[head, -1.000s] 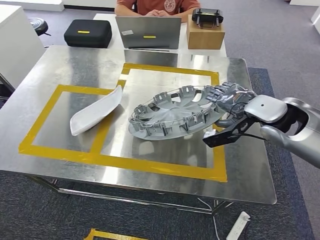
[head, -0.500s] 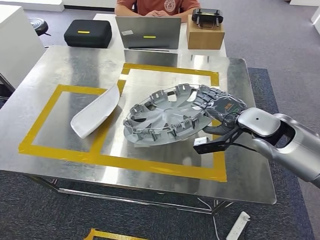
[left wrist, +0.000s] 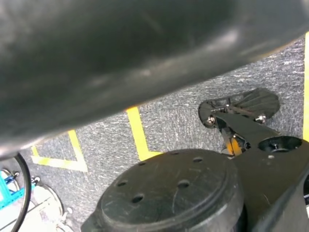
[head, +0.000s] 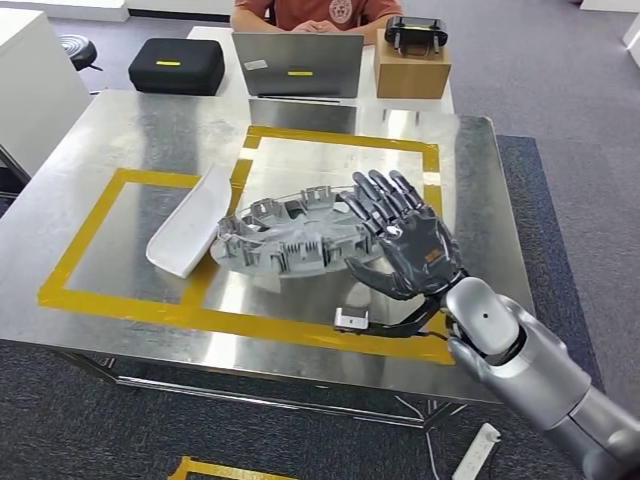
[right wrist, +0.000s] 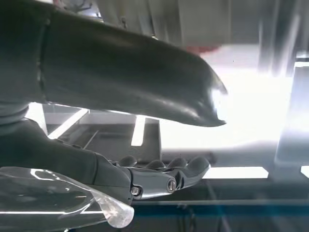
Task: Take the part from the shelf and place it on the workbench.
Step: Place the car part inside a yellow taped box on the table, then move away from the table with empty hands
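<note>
Lying flat on counter (head: 113,130): wheel cover (head: 290,240), just beyond right hand's fingertips (head: 370,190). Right hand (head: 404,245) released, fingers spread, palm up.

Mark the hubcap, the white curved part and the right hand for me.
hubcap (head: 290,240): head view, on its ribbed inner face.
white curved part (head: 190,225): head view, on its middle.
right hand (head: 411,248): head view, on the palm.

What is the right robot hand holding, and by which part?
Nothing, it seems: the right robot hand is spread open beside the hubcap resting on the table. Contact at the rim cannot be told.
</note>
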Motion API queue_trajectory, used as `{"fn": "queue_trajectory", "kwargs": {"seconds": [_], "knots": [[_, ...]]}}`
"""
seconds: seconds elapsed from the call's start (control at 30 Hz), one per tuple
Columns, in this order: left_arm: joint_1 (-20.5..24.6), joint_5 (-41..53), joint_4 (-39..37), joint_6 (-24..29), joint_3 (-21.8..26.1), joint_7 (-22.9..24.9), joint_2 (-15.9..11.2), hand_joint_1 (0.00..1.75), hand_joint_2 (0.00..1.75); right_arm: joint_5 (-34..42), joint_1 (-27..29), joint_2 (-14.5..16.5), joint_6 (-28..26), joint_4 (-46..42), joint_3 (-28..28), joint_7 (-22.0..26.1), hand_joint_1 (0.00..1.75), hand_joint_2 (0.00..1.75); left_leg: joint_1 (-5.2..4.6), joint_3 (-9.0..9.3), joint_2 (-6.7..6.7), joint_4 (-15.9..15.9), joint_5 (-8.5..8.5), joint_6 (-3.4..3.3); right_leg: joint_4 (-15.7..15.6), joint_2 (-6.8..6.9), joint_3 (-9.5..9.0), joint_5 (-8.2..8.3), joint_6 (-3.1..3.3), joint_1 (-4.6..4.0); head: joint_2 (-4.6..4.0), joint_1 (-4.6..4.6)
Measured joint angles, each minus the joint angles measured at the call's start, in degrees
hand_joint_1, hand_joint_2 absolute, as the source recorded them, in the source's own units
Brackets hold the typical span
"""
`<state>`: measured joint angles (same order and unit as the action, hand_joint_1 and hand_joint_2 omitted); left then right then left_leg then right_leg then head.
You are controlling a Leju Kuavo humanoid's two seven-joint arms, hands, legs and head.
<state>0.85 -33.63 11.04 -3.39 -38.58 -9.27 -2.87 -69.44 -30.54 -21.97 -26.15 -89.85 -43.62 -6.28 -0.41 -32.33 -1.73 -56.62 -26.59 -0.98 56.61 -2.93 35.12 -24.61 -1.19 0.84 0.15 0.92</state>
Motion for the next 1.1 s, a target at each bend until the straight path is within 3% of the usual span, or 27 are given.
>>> {"fn": "queue_trajectory", "kwargs": {"seconds": [0.2,0.43,0.67,1.1], "knots": [[0.0,0.04,0.0,0.39,0.0,0.08,0.78,0.0,0.0,2.6,6.07,5.47,-4.63,-3.99,7.04,1.35,0.0,0.0,-0.01,-0.02,0.01,0.0,0.01,0.01,-0.01,-0.02,0.02,0.0,0.01,0.0,-0.01,0.01],[0.1,0.1,0.0,0.47,-0.02,0.02,1.26,0.0,0.0,3.44,9.56,9.6,-6.77,-7.13,13.27,3.45,0.0,0.0,-0.01,-0.01,0.02,-0.01,0.07,0.02,-0.01,-0.02,0.02,0.03,0.0,0.0,0.0,0.01],[0.19,0.1,0.0,0.72,-0.02,-0.11,1.63,0.0,0.0,-0.27,11.1,11.72,-8.38,-8.33,17.6,3.4,0.0,0.0,-0.01,-0.01,0.02,-0.01,0.07,0.02,-0.01,-0.03,0.02,0.04,0.0,0.01,0.0,0.0],[0.29,0.04,0.0,0.39,-0.02,-0.54,2.02,0.0,0.0,-2.41,11.39,12.74,-8.38,-9.43,18.67,2.98,0.0,0.0,-0.01,-0.01,0.02,-0.01,0.07,0.02,-0.01,-0.03,0.02,0.04,0.0,0.01,0.0,0.0]]}}
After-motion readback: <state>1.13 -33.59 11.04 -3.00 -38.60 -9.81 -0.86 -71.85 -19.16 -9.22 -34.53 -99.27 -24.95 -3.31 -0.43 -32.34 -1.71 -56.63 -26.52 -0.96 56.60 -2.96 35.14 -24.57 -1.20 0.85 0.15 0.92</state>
